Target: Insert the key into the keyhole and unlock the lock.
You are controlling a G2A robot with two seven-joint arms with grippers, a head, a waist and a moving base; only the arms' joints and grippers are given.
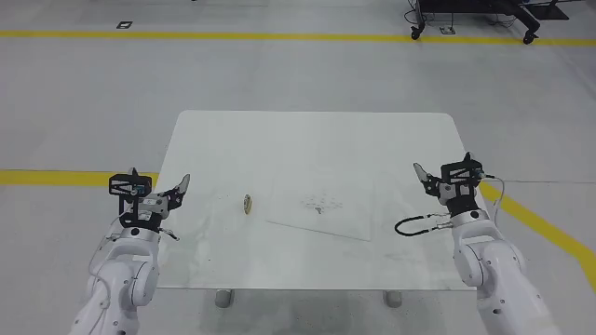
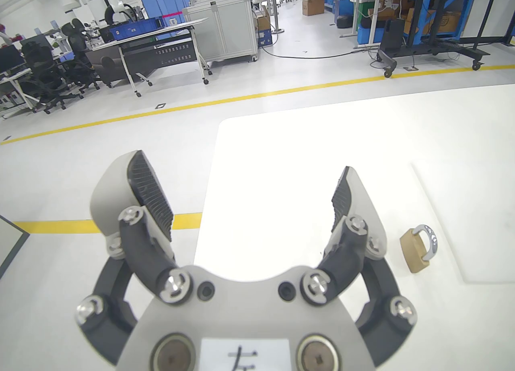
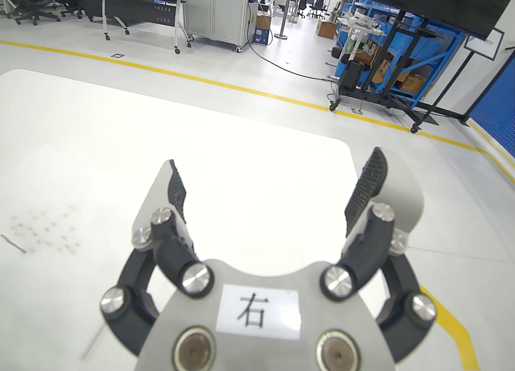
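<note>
Both arms are bent at the near corners of the white table [image 1: 307, 140], forearms angled up and inward, wrists roughly level, fingers pointing away from the robot across the tabletop. Left tool [image 1: 159, 179] hangs at the table's left edge, partly over the floor; jaws spread wide, ribbed pads [image 2: 147, 187] facing each other, nothing between them. Right tool [image 1: 443, 167] sits near the table's right edge, likewise wide and holding nothing, seen also in its own wrist view [image 3: 273, 163]. Brass padlock [image 1: 248, 204] lies on the table toward the left of centre, nearer the left tool [image 2: 241, 171] but well apart from it; silver shackle seated in the body, the lock [image 2: 416, 250] on its side. Just beside it, on the right-arm side, lies a thin clear sheet [image 1: 326, 223], flat on the table, its edge close to the padlock without touching. Small pale cluster [image 1: 319, 207] on that sheet, too faint to identify.
</note>
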